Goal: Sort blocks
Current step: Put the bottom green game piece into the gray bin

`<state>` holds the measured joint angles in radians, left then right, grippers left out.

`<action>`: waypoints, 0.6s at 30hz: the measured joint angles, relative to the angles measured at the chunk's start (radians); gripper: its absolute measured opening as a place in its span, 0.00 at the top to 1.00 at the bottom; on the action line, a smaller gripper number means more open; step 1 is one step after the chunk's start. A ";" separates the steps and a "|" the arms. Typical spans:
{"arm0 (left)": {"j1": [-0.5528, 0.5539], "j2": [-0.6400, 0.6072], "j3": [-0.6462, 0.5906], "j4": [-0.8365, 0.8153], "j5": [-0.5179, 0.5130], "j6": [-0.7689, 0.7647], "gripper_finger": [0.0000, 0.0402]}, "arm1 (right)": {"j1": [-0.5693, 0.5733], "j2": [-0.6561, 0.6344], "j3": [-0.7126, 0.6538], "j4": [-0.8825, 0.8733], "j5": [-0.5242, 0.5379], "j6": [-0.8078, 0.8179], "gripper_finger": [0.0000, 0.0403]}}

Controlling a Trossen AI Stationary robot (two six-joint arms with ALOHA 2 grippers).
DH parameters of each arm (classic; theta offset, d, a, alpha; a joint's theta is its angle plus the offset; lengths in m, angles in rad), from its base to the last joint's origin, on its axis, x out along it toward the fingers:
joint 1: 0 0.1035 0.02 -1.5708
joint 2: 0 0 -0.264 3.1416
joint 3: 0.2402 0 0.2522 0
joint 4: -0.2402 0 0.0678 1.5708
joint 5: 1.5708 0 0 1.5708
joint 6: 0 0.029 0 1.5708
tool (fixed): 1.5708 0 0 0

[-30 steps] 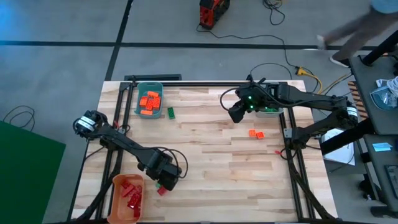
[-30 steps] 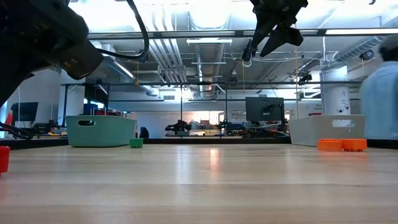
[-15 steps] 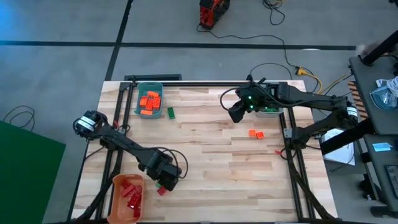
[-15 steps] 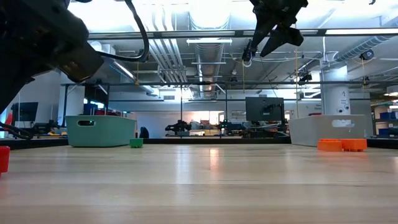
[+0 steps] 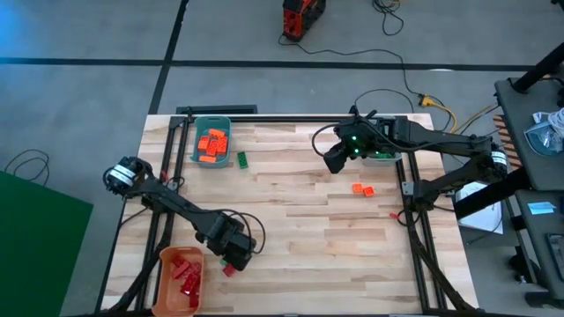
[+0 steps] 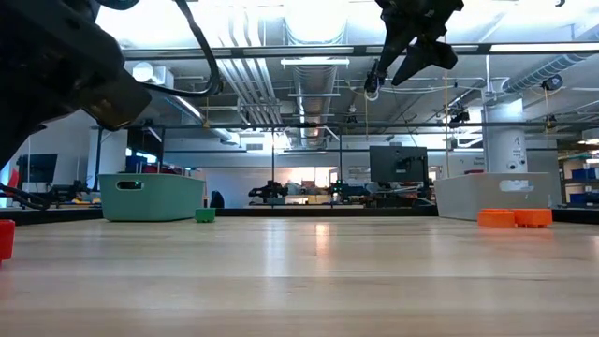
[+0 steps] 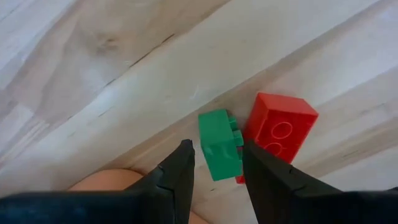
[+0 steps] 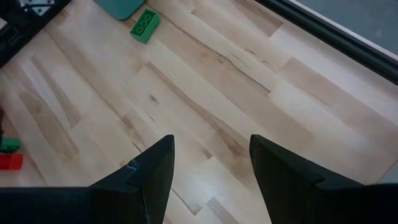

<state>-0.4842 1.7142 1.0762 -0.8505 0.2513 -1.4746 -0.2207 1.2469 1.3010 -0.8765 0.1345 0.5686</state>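
While both arms reach over a pale wooden surface (image 5: pixel 291 220), three bins sit at its edges. A teal bin (image 5: pixel 212 141) at the far left holds orange blocks (image 5: pixel 211 145). An orange bin (image 5: pixel 181 278) at the near left corner holds red blocks (image 5: pixel 186 271). A grey bin (image 5: pixel 384 157) at the far right is mostly hidden by the right arm.

Just beside the orange bin, the left gripper (image 7: pixel 216 163) is low, its fingers spread around a green block (image 7: pixel 220 144) touching a red block (image 7: pixel 277 133). The right gripper (image 8: pixel 210 163) hovers high near the grey bin, fingers spread and empty.

Another green block (image 5: pixel 241 159) lies beside the teal bin; two orange blocks (image 5: pixel 362 188) lie right of centre. The middle of the surface is open wood. Grey floor and cables surround it.
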 joint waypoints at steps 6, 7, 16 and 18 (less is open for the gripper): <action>-0.005 0.000 -0.005 0.013 -0.003 -0.005 0.69 | 0.000 0.000 0.000 0.000 0.001 0.010 0.50; -0.006 0.000 -0.006 0.015 -0.003 -0.008 0.68 | 0.000 0.000 0.000 0.000 0.001 0.010 0.50; -0.013 0.000 -0.007 0.017 -0.027 -0.009 0.60 | 0.000 0.000 0.000 0.000 0.008 0.010 0.50; -0.013 0.000 -0.007 0.018 -0.033 -0.006 0.60 | 0.000 0.000 0.000 0.000 0.008 0.010 0.50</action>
<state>-0.4969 1.7142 1.0687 -0.8330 0.2184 -1.4801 -0.2207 1.2469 1.3010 -0.8764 0.1430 0.5785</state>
